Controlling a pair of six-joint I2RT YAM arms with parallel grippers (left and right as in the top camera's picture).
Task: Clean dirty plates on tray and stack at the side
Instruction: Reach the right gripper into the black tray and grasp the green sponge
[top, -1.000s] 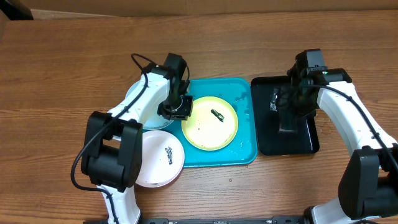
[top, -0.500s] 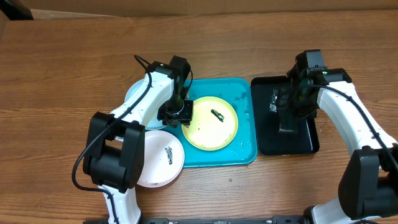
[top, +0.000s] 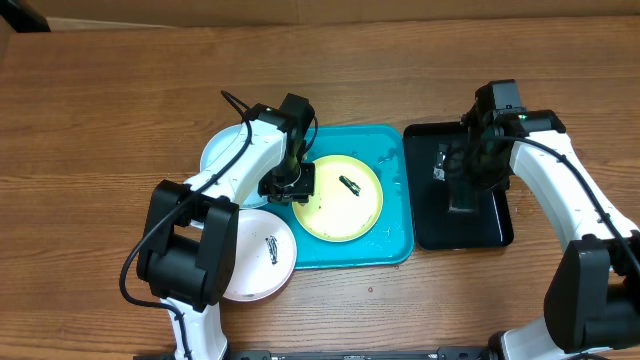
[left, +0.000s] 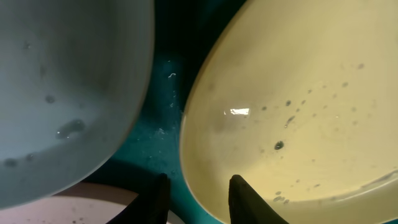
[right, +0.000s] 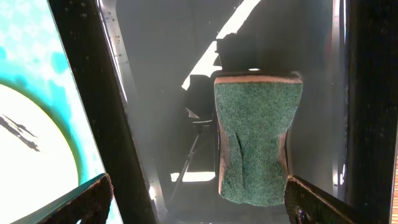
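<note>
While the yellow-green plate (top: 345, 205) is lying smeared inside the turquoise tray (top: 390, 250), the left gripper (left: 198, 199) is straddling its left rim, jaws parted. The light blue plate (top: 222, 155) is sitting at the tray's left edge and the white plate (top: 262, 255) off its front-left corner. The right gripper (right: 199, 193) is hanging spread over the green sponge (right: 255, 137) in the black tray (top: 495, 232).

A brown wood-grain bench (top: 120, 100) is seen carrying everything. A turquoise tray (top: 400, 250) is set near its middle, and a narrower black tray (top: 430, 238) is placed just beside it on the right, the two rims nearly touching. A light blue plate (top: 215, 155) is laid at the turquoise tray's left, its right edge covered by the left arm (top: 255, 150). A white plate (top: 250, 272), marked with a dark smear, is laid nearer the front, against that tray's front-left corner.
</note>
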